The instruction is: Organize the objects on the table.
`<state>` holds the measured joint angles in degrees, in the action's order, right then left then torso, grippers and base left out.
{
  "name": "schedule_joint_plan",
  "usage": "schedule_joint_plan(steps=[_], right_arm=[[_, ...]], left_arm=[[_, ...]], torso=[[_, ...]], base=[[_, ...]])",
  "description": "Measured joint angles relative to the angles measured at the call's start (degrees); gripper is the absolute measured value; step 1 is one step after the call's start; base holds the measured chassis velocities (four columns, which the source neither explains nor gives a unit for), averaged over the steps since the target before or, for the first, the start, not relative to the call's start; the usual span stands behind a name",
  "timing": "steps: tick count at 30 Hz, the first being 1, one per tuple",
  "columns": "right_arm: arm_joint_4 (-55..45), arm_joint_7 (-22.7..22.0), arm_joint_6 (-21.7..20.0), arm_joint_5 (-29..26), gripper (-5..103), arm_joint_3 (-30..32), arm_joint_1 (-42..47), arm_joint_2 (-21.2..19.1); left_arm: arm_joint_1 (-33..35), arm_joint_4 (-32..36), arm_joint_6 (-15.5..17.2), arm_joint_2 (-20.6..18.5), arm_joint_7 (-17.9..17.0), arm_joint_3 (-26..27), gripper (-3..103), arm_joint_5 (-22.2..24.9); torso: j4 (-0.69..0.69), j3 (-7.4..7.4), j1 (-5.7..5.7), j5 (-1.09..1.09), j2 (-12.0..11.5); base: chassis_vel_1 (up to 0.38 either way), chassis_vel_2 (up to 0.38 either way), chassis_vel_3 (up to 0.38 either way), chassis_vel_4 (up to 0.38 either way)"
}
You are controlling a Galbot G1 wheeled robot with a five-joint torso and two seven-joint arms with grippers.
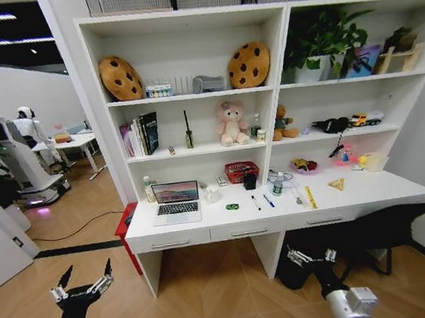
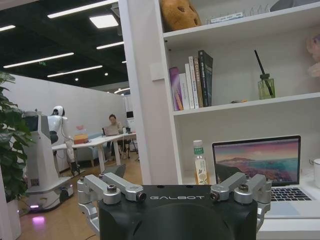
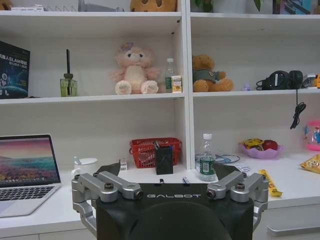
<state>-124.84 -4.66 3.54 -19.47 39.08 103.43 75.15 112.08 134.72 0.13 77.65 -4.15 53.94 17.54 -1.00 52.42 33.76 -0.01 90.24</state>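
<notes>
The long white table point(image 1: 386, 186) stands ahead under the shelves. On it lie an open silver laptop point(image 1: 176, 201), a tiny green toy car point(image 1: 233, 206), a black pen point(image 1: 256, 202), a blue pen point(image 1: 268, 200) and a clear bottle point(image 1: 278, 185). My left gripper point(image 1: 82, 288) is held open above table height, well short of the desk's left end. My right gripper point(image 1: 312, 256) is open too, above table height in front of the desk. The left wrist view has the left gripper point(image 2: 175, 192) facing the laptop point(image 2: 257, 160). The right gripper point(image 3: 170, 191) faces the bottle point(image 3: 207, 157) and pen holder.
A red basket point(image 1: 241, 171), black pen holder point(image 1: 250, 180), white mug point(image 3: 87, 165), pink fruit bowl point(image 3: 260, 149) and snack packets point(image 1: 337, 184) also sit on the desk. Plush toys fill the shelves above. A black chair point(image 1: 387, 232) stands at the right, another robot point(image 1: 26, 159) at the left.
</notes>
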Motion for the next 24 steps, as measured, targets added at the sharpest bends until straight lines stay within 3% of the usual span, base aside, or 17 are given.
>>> schedule_joint_plan(steps=[24], right_arm=[[-0.1, -0.1, 0.8, -0.4, 100, -0.1, 0.3, 0.1]], left_arm=[[0.4, 0.1, -1.3, 0.6, 0.6, -0.6, 97, -1.1]], torso=[[-0.02, 0.00, 0.01, -0.01, 0.0]], base=[[-0.195, 0.196, 0.211, -0.202]])
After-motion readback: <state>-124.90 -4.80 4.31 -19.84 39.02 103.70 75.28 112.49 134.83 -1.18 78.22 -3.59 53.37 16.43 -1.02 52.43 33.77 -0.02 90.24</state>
